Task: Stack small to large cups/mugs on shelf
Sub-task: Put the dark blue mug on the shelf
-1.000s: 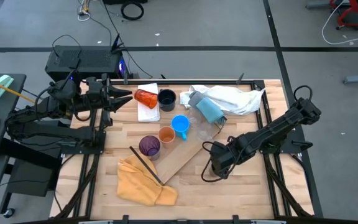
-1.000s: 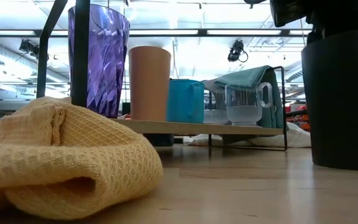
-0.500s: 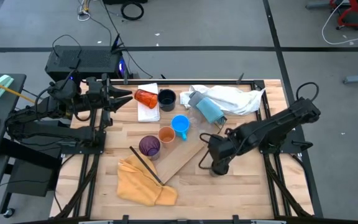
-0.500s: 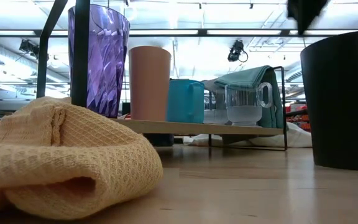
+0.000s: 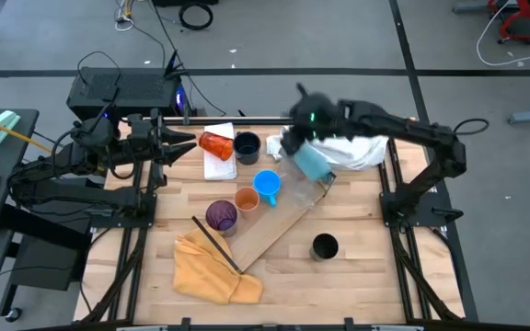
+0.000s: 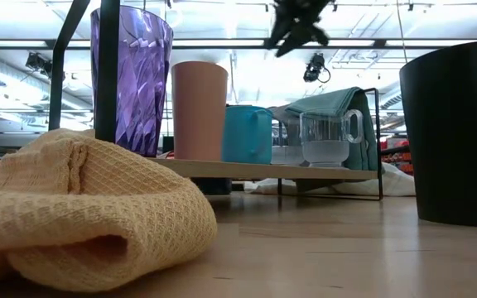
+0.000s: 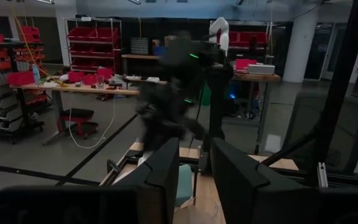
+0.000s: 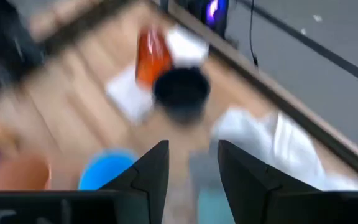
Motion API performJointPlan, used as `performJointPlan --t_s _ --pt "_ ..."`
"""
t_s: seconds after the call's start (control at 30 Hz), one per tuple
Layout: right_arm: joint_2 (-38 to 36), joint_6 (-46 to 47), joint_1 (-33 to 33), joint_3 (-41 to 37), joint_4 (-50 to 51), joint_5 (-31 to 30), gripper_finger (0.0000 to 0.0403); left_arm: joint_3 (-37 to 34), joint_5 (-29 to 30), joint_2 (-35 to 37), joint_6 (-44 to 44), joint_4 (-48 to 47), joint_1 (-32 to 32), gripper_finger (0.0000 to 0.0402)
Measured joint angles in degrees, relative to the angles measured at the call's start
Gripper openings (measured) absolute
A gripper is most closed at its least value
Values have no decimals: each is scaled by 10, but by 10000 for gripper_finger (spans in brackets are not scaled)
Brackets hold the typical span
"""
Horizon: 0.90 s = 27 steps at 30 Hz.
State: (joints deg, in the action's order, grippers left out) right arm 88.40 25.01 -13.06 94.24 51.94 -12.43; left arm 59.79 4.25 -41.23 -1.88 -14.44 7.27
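1. The right gripper [image 5: 288, 140] has let go of the black mug [image 5: 325, 246] and opened.
2. It has swung from the front of the surface [image 5: 357, 221] to the back.

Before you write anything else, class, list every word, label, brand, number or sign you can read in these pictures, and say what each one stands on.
None: no text can be read in any view.
Black mug, purple cup, orange cup, blue mug: plain, no print shows.
Red bins on the room's racks: any labels are too small to read.
Right wrist view: too blurred for any print.
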Motion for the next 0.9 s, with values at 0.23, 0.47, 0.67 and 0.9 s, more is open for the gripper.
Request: performJointPlan --t_s 0.23,0.47,0.67,0.9 --pt "69 14 -87 2 -169 112 148 0 0 0 0 0 0 99" --pt "232 -18 -90 151 -119 161 148 0 0 0 -2 2 0 102" --pt "374 -55 -115 387 41 144 148 0 0 0 -5 1 0 99" --pt "402 -28 -143 367 107 153 144 0 0 0 -4 -1 0 102"
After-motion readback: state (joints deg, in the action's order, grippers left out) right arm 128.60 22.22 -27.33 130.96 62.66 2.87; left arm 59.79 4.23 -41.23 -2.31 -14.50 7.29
